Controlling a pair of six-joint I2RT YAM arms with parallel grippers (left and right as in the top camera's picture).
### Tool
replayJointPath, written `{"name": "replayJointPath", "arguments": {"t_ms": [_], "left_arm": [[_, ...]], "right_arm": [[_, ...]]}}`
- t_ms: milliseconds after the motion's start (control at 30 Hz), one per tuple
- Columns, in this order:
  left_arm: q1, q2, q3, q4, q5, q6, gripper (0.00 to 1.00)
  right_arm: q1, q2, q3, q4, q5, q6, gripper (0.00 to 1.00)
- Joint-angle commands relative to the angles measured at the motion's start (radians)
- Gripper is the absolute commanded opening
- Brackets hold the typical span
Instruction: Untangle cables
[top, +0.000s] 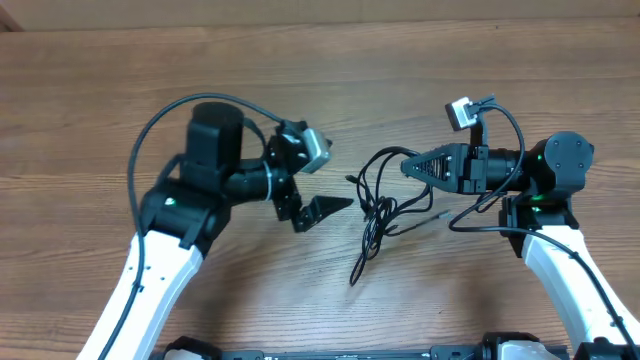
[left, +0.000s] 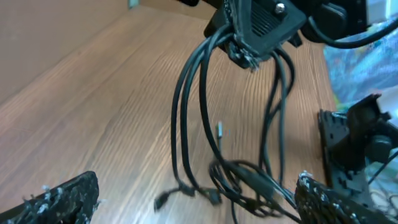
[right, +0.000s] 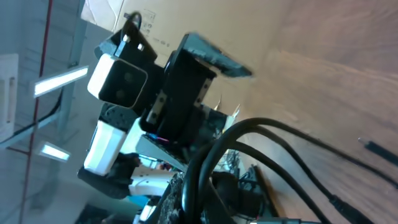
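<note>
the bunch of thin black cables hangs over the middle of the brown wooden bench, between the two arms. the right gripper, black and pointed, is closed on the upper loops and holds them high above the wood. in the left wrist view the strands hang down from it, and the small plug tips hang over the bench. the left gripper stands wide open and holds nothing. the bunch is just beside it, toward the right arm, and does not touch its fingers. the long axis of the bunch goes across the line between the two grippers, with one loose tail running toward the robot's own side. so i think the left arm is the one to move next: a short reach sideways to take one strand low down, away from the held loops.
</note>
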Motion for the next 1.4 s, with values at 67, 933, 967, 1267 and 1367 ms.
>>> {"name": "replayJointPath", "arguments": {"t_ms": [67, 933, 967, 1267, 1367], "left_arm": [[-0.079, 0.12, 0.006, 0.108, -0.035, -0.009, 1.0], [0.042, 0.058, 0.01, 0.31, -0.342, -0.705, 0.04], [0.042, 0.04, 0.01, 0.279, -0.399, -0.737, 0.04], [0.038, -0.023, 0.01, -0.003, -0.689, -1.121, 0.04], [0.031, -0.023, 0.01, 0.014, -0.679, -1.124, 0.04]], "right_arm": [[0.047, -0.007, 0.014, 0.007, 0.046, 0.051, 0.04], [0.071, -0.006, 0.014, -0.451, 0.33, -0.53, 1.0], [0.071, -0.006, 0.014, -0.515, 0.394, -0.55, 0.99], [0.254, -0.006, 0.014, -0.823, 0.767, -0.406, 1.0], [0.316, -0.006, 0.014, -0.83, 0.791, -0.3, 0.99]]}}
